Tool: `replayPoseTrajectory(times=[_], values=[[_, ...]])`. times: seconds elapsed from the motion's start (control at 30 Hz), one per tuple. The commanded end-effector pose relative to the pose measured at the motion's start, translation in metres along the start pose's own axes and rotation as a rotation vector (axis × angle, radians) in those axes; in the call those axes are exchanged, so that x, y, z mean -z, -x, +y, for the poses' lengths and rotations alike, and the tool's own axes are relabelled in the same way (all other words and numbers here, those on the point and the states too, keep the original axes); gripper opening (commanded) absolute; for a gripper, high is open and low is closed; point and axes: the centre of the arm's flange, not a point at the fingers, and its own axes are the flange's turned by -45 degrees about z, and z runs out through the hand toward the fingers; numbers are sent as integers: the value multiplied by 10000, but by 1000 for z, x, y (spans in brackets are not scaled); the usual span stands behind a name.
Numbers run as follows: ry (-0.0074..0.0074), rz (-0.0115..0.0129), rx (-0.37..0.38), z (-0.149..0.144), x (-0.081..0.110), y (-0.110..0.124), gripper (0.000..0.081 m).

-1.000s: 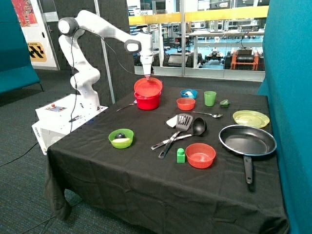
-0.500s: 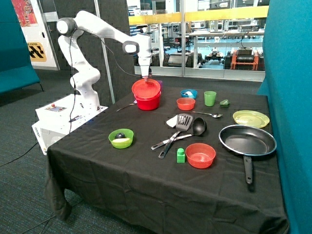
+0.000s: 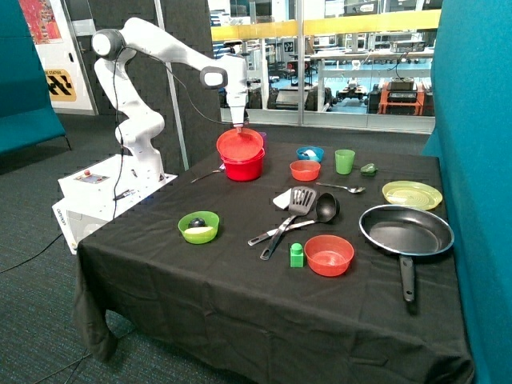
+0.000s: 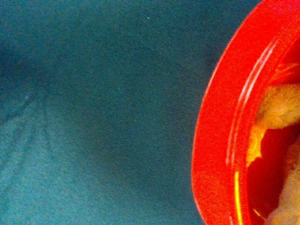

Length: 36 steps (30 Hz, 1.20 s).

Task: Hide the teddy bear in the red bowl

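The red bowl [image 3: 242, 167] stands at the back of the black table [image 3: 240, 304], near the robot's base. A flat red plate [image 3: 239, 145] lies tilted on top of it like a lid. My gripper [image 3: 238, 128] points down at the plate's far edge and is shut on the plate. From outside, the plate hides the inside of the bowl. In the wrist view a red curved rim [image 4: 220, 140] fills one side, and fuzzy brown plush, the teddy bear [image 4: 280, 107], shows inside it.
A green bowl [image 3: 198, 227], an orange-red bowl [image 3: 329, 254] and a green block [image 3: 297, 255] sit near the front. A spatula and ladle [image 3: 300, 210] lie mid-table. A frying pan [image 3: 406, 230], yellow-green plate [image 3: 412, 194], green cup [image 3: 345, 161] and small bowls [image 3: 305, 170] stand further along.
My gripper and the red plate shifted a little toward the robot's base side, so the plate sits more squarely over the red bowl. In the last half second nothing has moved.
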Motion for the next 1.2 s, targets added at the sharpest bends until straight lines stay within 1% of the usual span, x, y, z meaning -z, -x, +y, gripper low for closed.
replayPoseTrajectory(times=[0.0, 0.1, 0.17, 0.83, 1.0, 1.17], values=[[-47, -57, 8, -5, 5, -10, 734], [-47, -58, -110, -3, 4, -11, 793], [-47, -58, -223, -1, 4, -11, 804], [-46, -58, -305, 9, 1, -8, 808], [-46, -58, -338, 13, 5, -6, 808], [-46, -59, -458, 26, 13, -1, 800]])
